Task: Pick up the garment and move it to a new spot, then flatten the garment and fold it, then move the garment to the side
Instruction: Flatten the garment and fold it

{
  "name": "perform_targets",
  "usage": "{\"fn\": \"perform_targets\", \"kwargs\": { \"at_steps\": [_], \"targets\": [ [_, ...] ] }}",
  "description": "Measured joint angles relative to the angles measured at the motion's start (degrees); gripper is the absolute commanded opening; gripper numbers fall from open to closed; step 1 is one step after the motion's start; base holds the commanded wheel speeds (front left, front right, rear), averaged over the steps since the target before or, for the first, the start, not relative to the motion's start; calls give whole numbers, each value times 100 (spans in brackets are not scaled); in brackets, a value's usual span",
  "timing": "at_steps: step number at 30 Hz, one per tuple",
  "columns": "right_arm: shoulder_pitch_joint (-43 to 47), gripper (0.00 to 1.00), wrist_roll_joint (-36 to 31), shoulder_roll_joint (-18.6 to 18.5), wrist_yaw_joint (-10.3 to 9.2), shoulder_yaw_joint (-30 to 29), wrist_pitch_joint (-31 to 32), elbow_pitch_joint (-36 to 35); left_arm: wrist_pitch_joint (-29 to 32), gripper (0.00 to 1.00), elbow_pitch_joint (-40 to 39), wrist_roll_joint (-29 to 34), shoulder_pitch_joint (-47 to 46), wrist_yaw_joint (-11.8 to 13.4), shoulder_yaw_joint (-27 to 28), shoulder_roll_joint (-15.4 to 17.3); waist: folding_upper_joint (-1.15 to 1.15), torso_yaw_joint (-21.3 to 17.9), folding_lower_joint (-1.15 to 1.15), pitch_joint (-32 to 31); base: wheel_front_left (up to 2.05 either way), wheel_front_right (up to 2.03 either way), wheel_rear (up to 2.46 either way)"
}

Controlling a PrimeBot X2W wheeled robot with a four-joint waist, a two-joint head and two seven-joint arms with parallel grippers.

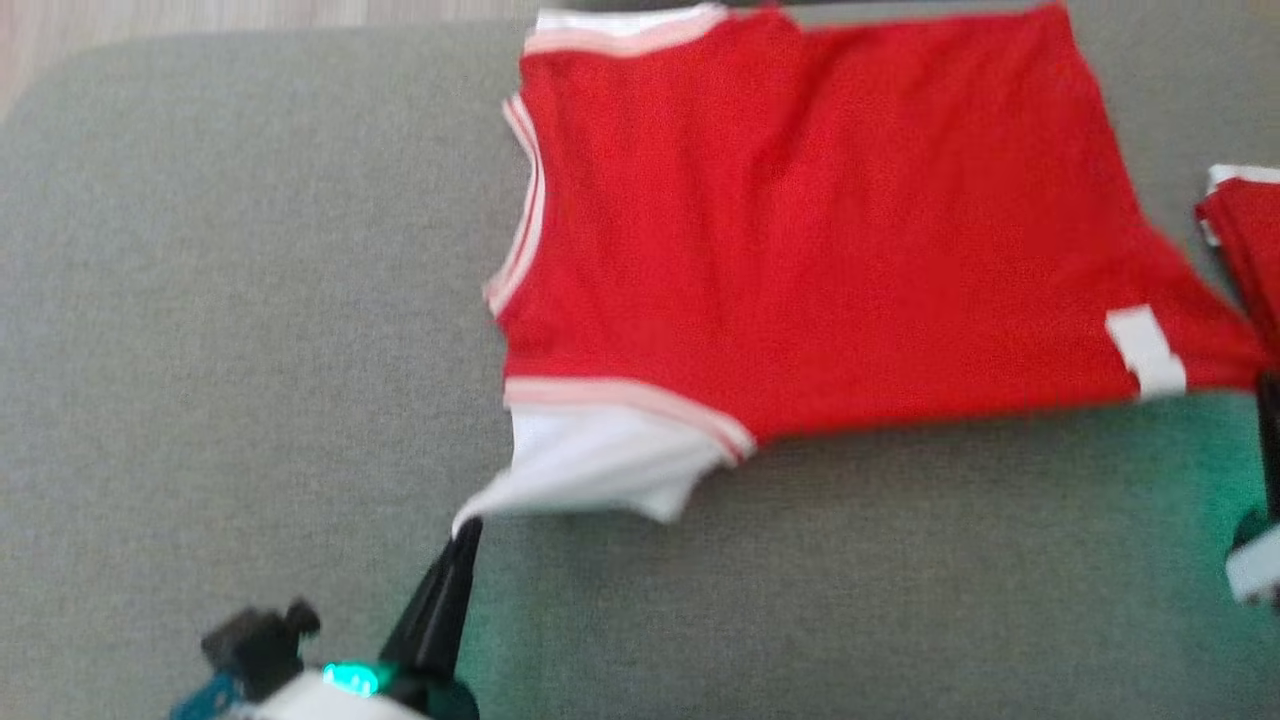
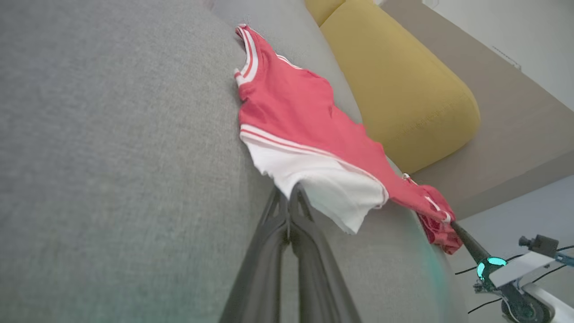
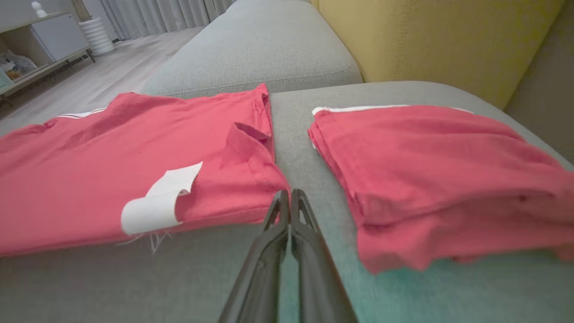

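Since each claw holds one near corner, the red jersey lies pulled taut along its lower edge, which looks like the flattening step before any fold. Nearest, at the bottom of the head view, the left claw has its two dark fingers pressed together on the tip of the white sleeve, and the thin cloth tapers to a point there under the pull. At the right edge of that frame the right claw is closed as well. Its tips meet the hem corner, and the left wrist view shows fabric gathered at them, so it appears clamped on that corner.

Beyond the claws, the jersey is spread across the middle and upper right of the grey, coarse-woven sofa seat. It is a soft knit, mostly smooth with a few shallow creases. A curled white label sits near the hem, and pale striped trim edges the armhole. Just beside it to the right, apart from it, lies a folded red pile, probably set aside there. Farthest back rises a plump yellow cushion.
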Motion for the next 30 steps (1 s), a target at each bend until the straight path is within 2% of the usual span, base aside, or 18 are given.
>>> {"fn": "perform_targets", "kwargs": {
  "at_steps": [6,12,16,20,29,30],
  "targets": [
    [1131,0,-20,246,0,-470,253,-790,0,0,-688,100,792,130,326,77,0,-85,0,-239,0,0,0],
    [1321,0,-236,555,0,-905,621,-1417,1,0,-884,98,396,130,583,70,0,-97,2,-153,0,0,0],
    [1042,0,-463,694,0,-956,861,-1657,10,0,-702,99,-350,115,626,-137,0,-130,2,-22,0,0,0],
    [361,0,-611,727,0,-950,1139,-1671,133,0,-436,99,-1031,63,668,-333,0,-176,3,192,0,0,0],
    [-1084,0,-823,688,0,-705,1343,-800,364,0,693,83,-2492,-86,569,-743,0,-150,4,650,0,0,0],
    [-1193,0,-842,679,0,-636,1330,-688,363,10,842,83,-2615,-87,557,-780,0,-135,4,688,0,0,0]
  ]
}}
